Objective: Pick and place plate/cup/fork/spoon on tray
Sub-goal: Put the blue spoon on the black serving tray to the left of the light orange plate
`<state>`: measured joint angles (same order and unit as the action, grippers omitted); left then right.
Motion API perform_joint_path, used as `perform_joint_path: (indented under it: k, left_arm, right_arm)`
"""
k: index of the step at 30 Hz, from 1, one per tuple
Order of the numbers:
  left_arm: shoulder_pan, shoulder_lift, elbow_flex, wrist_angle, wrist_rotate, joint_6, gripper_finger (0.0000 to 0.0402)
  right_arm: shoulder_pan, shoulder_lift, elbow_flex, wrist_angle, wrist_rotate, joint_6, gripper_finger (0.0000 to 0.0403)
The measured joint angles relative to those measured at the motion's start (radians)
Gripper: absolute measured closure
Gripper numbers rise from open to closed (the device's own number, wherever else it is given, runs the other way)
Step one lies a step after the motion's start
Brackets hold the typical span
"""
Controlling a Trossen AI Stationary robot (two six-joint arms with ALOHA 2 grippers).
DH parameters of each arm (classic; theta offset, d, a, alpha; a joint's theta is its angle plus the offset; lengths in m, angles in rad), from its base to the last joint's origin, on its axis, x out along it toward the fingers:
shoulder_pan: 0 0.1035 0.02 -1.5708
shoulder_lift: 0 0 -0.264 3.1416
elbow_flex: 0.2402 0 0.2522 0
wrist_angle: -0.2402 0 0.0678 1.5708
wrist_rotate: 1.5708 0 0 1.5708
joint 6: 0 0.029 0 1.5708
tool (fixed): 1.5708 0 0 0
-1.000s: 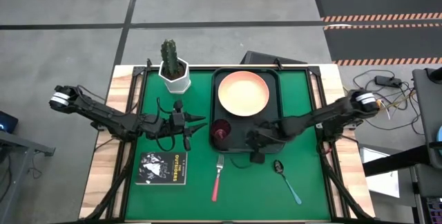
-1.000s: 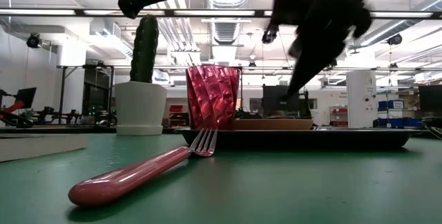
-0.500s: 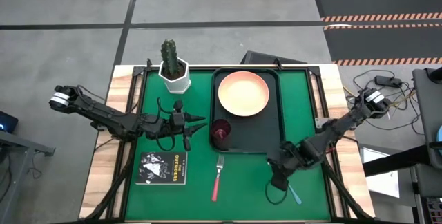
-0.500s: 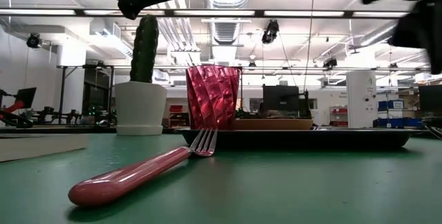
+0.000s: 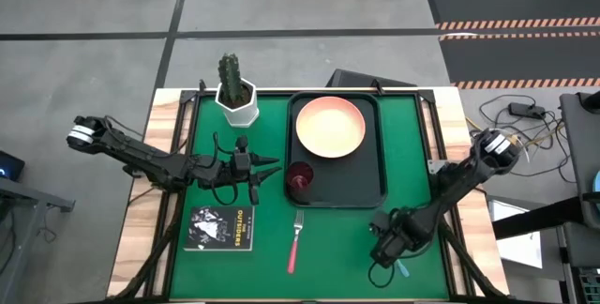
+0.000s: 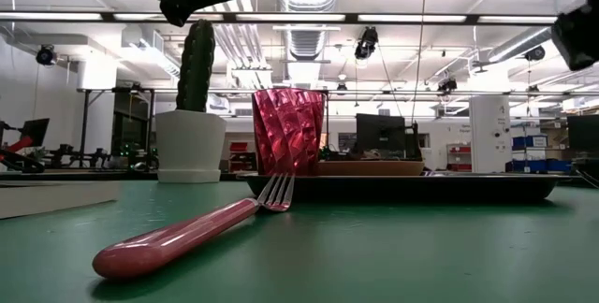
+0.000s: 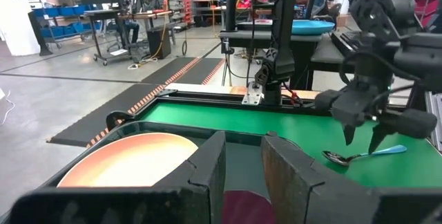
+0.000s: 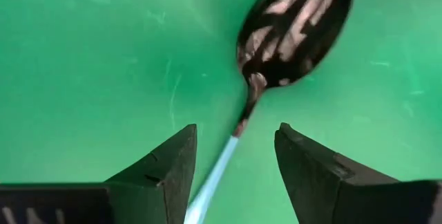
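The peach-orange plate (image 5: 330, 126) lies at the far end of the dark tray (image 5: 370, 187). The dark red cup (image 5: 300, 178) stands in the tray's near left corner. The fork (image 5: 295, 240) lies on the green mat before the tray, its tines toward the tray. The spoon (image 8: 297, 27) lies on the mat, right of the fork. My right gripper (image 8: 236, 133) hovers open over it, one finger on each side of the blue handle (image 8: 214, 172). My left gripper (image 5: 275, 167) waits open just left of the cup.
A white pot with a cactus (image 5: 235, 93) stands at the mat's far left. A black book (image 5: 221, 227) lies at the near left. Bare green mat stretches between the fork and the spoon and along the tray's right side.
My right gripper has left the tray's near edge, gone toward the table's near edge and a little to the right, and now stands low over the spoon. The cup, plate, fork and spoon have stayed where they were.
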<state>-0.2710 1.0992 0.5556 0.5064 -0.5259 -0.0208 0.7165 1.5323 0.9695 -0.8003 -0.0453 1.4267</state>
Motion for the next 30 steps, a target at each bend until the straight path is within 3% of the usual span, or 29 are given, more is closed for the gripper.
perform_joint_path:
  k: [8,18,24,30]
  left_arm:
    - [0.001,0.0,0.0,0.0,0.0,0.0,0.0327]
    - [0.0,0.0,0.0,0.0,-0.001,0.001,0.0327]
    - [0.0,0.0,0.0,0.0,-0.002,0.001,0.0327]
    - [0.0,0.0,0.0,0.0,-0.005,0.001,0.0327]
  right_arm:
    - [-0.001,0.106,0.003,0.003,-0.056,0.018,0.0241]
    - [-0.01,0.111,0.003,0.017,-0.073,-0.044,0.0381]
    - [-0.022,0.082,0.001,0.005,-0.121,-0.168,0.0392]
    - [-0.069,-0.034,0.032,-0.053,-0.137,-0.349,0.0393]
